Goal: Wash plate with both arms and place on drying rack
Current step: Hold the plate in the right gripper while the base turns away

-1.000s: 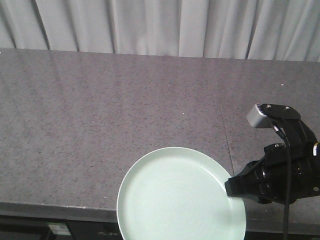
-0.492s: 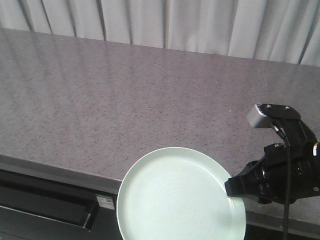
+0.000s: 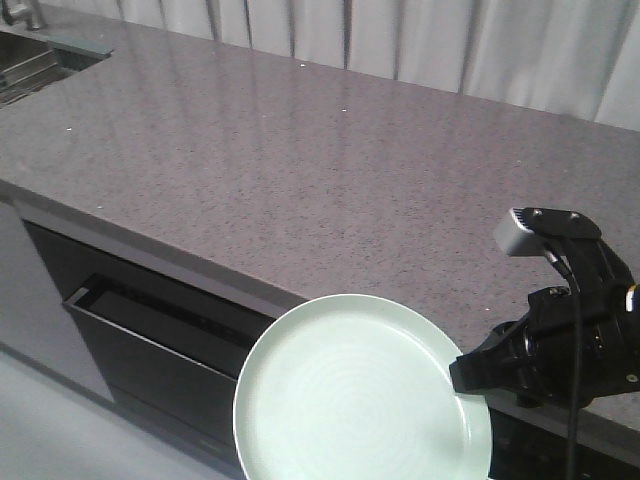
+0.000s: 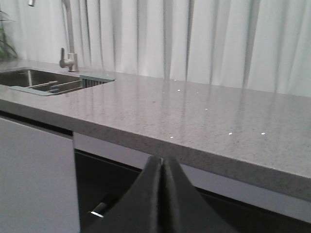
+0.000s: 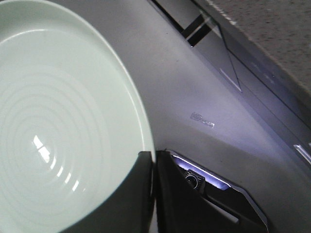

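Plate [image 3: 360,395], rim clamped in right jaws, drying rack [image 4: 91,80] at sink [image 4: 19,76]

**Matte black arm, silver box, trailing cable**

We see the right arm [image 3: 565,350] as a blocky matte-black housing. It is topped by a small silver-grey box [image 3: 518,232] on a black bracket, and a thin black cable [image 3: 574,420] hangs across it. A speck of yellow marking [image 3: 632,297] shows at its edge. Up close, the left gripper [image 4: 163,160] and right gripper [image 5: 153,154] have smooth black, wedge-shaped fingers.
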Motion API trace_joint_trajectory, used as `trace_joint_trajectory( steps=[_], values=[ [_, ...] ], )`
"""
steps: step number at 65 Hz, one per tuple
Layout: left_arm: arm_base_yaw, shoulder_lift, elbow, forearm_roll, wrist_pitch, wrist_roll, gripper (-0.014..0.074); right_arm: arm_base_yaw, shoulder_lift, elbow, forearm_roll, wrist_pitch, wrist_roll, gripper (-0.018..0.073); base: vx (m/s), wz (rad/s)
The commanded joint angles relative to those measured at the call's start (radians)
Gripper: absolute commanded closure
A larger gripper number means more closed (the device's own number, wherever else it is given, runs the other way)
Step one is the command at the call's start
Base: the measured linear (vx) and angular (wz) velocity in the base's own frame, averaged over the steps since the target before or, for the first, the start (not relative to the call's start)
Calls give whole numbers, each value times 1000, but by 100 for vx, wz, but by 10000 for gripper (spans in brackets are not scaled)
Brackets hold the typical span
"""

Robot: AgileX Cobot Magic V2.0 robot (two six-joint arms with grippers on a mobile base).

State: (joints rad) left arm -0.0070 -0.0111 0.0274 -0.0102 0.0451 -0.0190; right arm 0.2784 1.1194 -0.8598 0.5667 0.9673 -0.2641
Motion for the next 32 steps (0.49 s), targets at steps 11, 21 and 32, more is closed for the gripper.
trace_joint_trajectory(
  steps=[11,21,32],
  values=[
    [1,-15,-33,-7,-77,-8,603,-1,-22,-28,40,-28,-10,568,-12,48],
    [1,-15,-33,-7,-77,-8,603,-1,-22,-28,40,-28,-10,568,-13,52],
    [1,-15,-33,-7,-77,-8,603,-1,-22,-28,40,-28,-10,568,-15,56]
  ],
)
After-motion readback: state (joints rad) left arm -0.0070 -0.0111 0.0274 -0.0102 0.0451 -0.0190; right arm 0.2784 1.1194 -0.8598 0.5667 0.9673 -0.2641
